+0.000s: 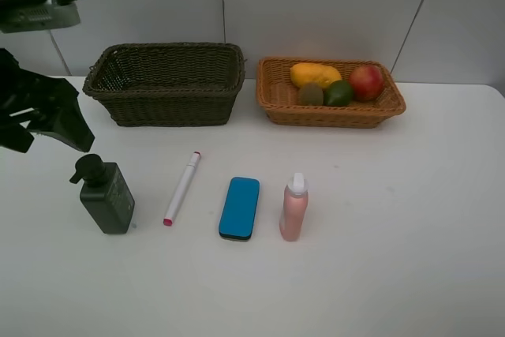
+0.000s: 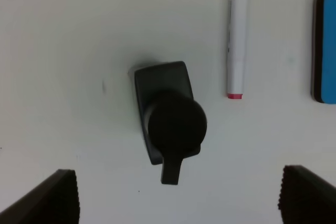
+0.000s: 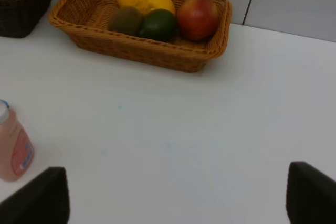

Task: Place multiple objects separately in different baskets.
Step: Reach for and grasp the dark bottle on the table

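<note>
The dark green pump bottle [image 1: 106, 195] stands at the left of a row with the white marker [image 1: 181, 187], blue eraser [image 1: 239, 207] and pink spray bottle [image 1: 293, 209]. My left gripper [image 2: 178, 203] hangs open above and to the left of the pump bottle [image 2: 168, 114], holding nothing. The orange-tan basket [image 1: 331, 114] holds the mango [image 1: 314, 74], pomegranate [image 1: 366, 82], avocado [image 1: 339, 93] and kiwi [image 1: 310, 94]. The dark olive basket [image 1: 166, 104] looks empty. My right gripper [image 3: 176, 203] is open over bare table, to the right of the spray bottle [image 3: 13, 148], with the orange-tan basket [image 3: 147, 56] farther ahead; the exterior view leaves it out.
Both baskets stand side by side against the back wall on a white table [image 1: 394, 219]. The left arm [image 1: 39, 112] reaches in from the left edge. A camera mount [image 1: 39, 9] hangs at the upper left.
</note>
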Controlling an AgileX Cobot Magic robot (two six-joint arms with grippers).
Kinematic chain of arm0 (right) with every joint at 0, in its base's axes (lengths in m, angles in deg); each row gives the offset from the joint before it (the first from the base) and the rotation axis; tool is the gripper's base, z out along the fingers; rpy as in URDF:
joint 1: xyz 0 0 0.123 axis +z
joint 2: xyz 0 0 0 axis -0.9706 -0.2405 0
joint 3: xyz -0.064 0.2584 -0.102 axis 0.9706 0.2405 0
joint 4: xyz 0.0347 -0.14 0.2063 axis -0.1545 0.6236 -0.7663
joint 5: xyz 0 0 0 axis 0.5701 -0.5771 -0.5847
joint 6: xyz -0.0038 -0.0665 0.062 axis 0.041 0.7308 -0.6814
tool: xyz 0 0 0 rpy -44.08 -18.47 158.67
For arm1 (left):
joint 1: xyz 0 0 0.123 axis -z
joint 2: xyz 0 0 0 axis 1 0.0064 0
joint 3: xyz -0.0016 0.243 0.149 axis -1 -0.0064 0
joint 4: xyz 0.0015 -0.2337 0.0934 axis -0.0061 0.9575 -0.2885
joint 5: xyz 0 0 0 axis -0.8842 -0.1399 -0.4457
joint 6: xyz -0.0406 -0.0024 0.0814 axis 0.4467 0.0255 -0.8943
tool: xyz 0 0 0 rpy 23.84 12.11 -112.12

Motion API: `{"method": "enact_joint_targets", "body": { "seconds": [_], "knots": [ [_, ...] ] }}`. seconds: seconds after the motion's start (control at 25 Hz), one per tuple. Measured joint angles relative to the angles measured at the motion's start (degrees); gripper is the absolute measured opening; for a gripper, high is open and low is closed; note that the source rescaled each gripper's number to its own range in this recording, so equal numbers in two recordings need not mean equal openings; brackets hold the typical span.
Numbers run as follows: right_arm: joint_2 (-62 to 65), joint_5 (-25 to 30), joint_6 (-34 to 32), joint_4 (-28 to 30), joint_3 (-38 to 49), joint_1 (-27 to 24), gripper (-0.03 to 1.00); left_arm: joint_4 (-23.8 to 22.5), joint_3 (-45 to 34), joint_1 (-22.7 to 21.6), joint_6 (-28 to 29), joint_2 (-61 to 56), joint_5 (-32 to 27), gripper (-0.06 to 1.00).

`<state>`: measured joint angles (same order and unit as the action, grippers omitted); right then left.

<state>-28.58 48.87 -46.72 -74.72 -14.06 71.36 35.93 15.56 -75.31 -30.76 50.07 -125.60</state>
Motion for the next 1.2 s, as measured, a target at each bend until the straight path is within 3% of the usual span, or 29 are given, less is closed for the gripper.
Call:
{"method": "enact_joint_targets", "body": {
  "seconds": [0.32, 0.64, 1.2],
  "knots": [
    [0.0, 0.0, 0.0, 0.0, 0.0, 0.0, 1.00, -1.1, 1.0, 2.3, 3.4, 8.4, 0.5, 1.00],
    [0.0, 0.0, 0.0, 0.0, 0.0, 0.0, 1.00, -1.5, 1.0, 2.3, 3.6, 14.3, 4.8, 1.00],
    [0.0, 0.0, 0.0, 0.0, 0.0, 0.0, 1.00, -1.5, 1.0, 2.3, 3.6, 21.2, 6.8, 1.00]
  ]
}}
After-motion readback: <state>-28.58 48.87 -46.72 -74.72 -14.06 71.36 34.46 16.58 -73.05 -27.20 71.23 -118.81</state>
